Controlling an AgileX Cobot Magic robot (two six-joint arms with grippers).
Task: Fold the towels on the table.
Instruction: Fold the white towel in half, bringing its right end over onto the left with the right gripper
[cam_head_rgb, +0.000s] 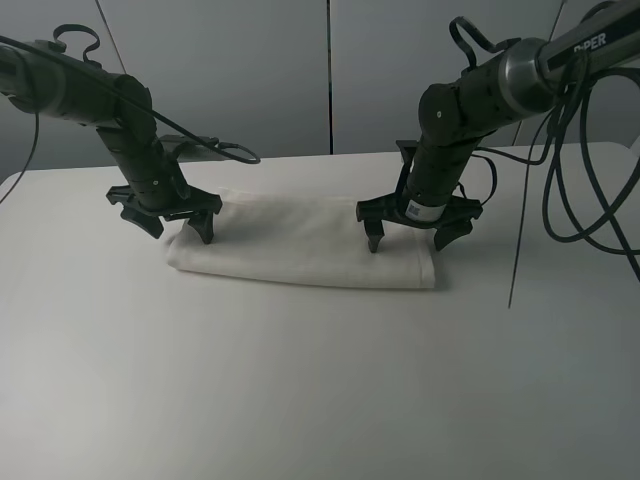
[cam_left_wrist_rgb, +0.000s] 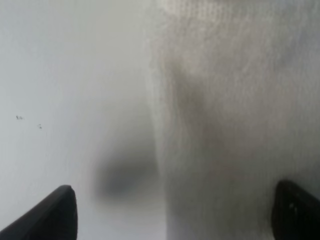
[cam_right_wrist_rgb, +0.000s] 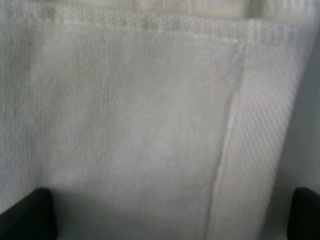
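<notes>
The white counter (cam_head_rgb: 300, 400) fills most of the high view, and the towel (cam_head_rgb: 300, 245) is laid across its far middle as a long, already doubled strip, flat and roughly level from side to side. The left arm (cam_head_rgb: 140, 150) is bent down over the strip's left end and the right arm (cam_head_rgb: 450, 130) over its right end. The left jaws are held wide apart with nothing between them, and the end edge is straddled: in the left wrist view one fingertip (cam_left_wrist_rgb: 50, 215) is seen over bare counter and the other over terry cloth. The right jaws are likewise spread fully and empty, set low over the right end, where the woven border band (cam_right_wrist_rgb: 260, 125) and a stepped layer edge are shown close up. A further fold seems to be intended, so both ends would have to be pinched next. Several faults can be foreseen. If only the upper layer is caught, the strip would be peeled open rather than folded. If one end is gripped deeper than the other, the cloth would be lifted askew and the edges left mismatched. If the tips are driven too low, the counter would be scraped or the towel pushed and bunched instead of being grasped.
</notes>
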